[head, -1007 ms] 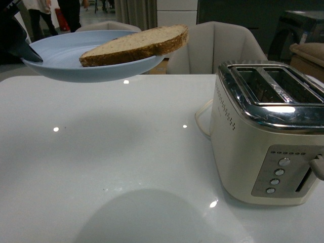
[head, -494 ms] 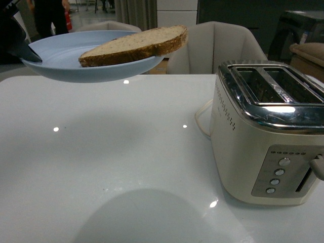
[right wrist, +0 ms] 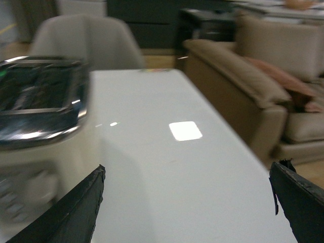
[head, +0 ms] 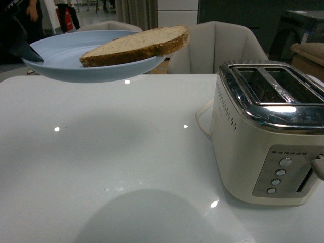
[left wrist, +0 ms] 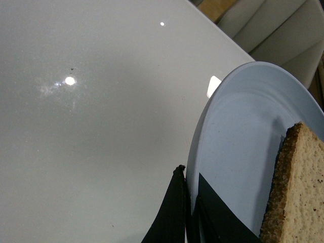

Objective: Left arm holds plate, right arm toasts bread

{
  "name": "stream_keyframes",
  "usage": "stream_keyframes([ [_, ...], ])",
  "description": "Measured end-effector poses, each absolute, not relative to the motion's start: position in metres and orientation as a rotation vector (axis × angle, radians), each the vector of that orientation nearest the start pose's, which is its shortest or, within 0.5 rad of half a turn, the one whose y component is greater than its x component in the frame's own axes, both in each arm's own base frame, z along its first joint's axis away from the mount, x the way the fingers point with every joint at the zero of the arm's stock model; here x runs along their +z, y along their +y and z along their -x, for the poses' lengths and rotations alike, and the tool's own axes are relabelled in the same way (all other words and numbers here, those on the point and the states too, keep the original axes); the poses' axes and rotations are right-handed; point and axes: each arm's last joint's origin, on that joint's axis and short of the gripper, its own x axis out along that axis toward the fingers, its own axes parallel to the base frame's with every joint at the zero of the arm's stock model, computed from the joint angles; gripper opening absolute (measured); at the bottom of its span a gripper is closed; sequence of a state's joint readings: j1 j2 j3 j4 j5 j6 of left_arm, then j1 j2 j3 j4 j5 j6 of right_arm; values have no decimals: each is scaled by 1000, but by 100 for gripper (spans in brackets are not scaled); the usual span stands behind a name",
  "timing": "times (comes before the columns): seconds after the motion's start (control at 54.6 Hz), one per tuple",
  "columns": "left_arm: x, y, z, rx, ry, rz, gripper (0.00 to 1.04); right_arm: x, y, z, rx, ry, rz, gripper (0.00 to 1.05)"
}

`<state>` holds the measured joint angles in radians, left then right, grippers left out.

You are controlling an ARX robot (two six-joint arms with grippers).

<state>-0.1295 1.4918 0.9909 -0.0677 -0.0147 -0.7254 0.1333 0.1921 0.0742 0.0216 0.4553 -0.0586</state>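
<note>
Bread is held on the plate, up-left of the toaster; the rim is pinched by the left pincer, presumably for pickup by the spread right pincer.

Plate, bread slice, toaster: one each

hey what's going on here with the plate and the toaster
The left gripper pinches the rim of a pale blue plate, holding it above the white table with a slice of bread on it. The toaster stands to the right, both slots empty. The right gripper hangs open near the toaster, holding nothing; the bread is not yet picked up.
</note>
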Motion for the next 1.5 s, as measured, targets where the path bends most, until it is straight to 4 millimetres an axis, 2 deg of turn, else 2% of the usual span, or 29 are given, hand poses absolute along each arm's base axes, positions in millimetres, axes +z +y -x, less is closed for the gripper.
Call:
stream_keyframes([
  [0.073, 249, -41, -322, 99, 582, 664, 3, 190, -4, -108, -394, 64, 82, 98],
  [0.146, 249, -41, -322, 100, 582, 664, 3, 214, -5, -117, -368, 8, 79, 98],
  [0.256, 249, -42, -322, 99, 582, 663, 3, 231, -8, -132, -337, -10, 90, 98],
  [0.439, 249, -42, -322, 99, 582, 663, 3, 294, -9, -181, -249, -89, 85, 98],
  [0.549, 249, -42, -322, 99, 582, 663, 3, 313, -2, -208, -186, -64, 58, 98],
  [0.695, 249, -42, -322, 99, 582, 663, 3, 318, 13, -233, -77, 35, -20, 98],
  [0.805, 249, -42, -322, 99, 582, 663, 3, 318, 25, -248, 29, 141, -150, 98],
  [0.952, 249, -42, -322, 99, 582, 663, 3, 299, 39, -269, 138, 297, -359, 98],
  [1.135, 249, -42, -322, 99, 582, 663, 3, 281, 60, -288, 252, 394, -545, 98],
  [1.501, 249, -42, -322, 99, 582, 663, 3, 271, 112, -319, 429, 482, -839, 98],
])
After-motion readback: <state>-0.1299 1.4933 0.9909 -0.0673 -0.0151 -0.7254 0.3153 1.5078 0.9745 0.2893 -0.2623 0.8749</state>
